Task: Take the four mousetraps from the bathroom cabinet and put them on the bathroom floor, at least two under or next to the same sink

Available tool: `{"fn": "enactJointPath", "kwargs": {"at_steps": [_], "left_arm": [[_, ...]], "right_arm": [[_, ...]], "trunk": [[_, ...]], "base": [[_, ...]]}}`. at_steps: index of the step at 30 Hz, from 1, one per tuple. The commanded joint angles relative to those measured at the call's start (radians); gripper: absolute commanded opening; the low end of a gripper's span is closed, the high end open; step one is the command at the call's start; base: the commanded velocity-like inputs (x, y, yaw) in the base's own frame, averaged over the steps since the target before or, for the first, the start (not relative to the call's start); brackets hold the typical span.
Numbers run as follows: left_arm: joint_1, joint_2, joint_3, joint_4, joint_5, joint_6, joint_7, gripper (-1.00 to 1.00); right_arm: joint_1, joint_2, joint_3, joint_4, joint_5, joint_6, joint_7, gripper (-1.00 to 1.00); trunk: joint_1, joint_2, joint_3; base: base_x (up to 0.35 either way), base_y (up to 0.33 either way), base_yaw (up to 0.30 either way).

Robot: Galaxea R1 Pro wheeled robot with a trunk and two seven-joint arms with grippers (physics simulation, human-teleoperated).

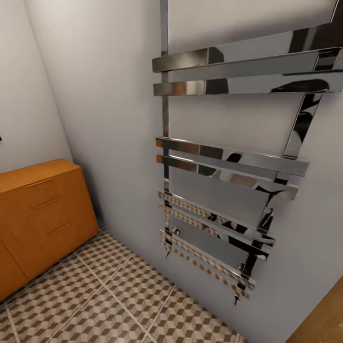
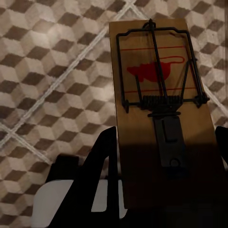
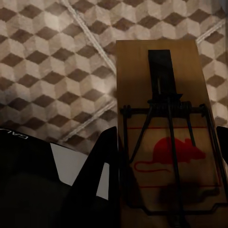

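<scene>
Each gripper pinches a wooden mousetrap above the cube-patterned bathroom floor (image 1: 119, 295), the left gripper (image 2: 164, 156) on one mousetrap (image 2: 159, 95), the right gripper (image 3: 164, 156) on another (image 3: 164, 118), while the orange cabinet (image 1: 43, 209) stands against the wall beside a chrome towel rail (image 1: 224, 190).

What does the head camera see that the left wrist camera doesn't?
Head view alone: the orange-brown cabinet with bar handles, a chrome towel rail and grey walls. Left wrist view alone: a mousetrap with a red mouse print, held between the dark fingers of the left end effector above the floor. Both: the cube-patterned floor tiles with pale grout lines.
</scene>
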Motion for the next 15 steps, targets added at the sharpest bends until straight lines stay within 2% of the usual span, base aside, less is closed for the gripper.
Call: {"fn": "enactJointPath", "kwargs": {"at_steps": [1,15], "left_arm": [[-0.001,0.001,-0.005,-0.002,0.008,0.001,0.001,-1.00],[-0.001,0.001,-0.005,-0.002,0.008,0.001,0.001,-1.00]], "right_arm": [[-0.002,0.001,0.009,0.005,-0.011,-0.007,0.003,-1.00],[-0.002,0.001,0.009,0.005,-0.011,-0.008,0.003,-1.00]], "trunk": [[0.000,-0.001,-0.002],[0.000,-0.001,-0.017]], "base": [[0.000,0.000,-0.241],[0.000,0.000,-0.241]]}}
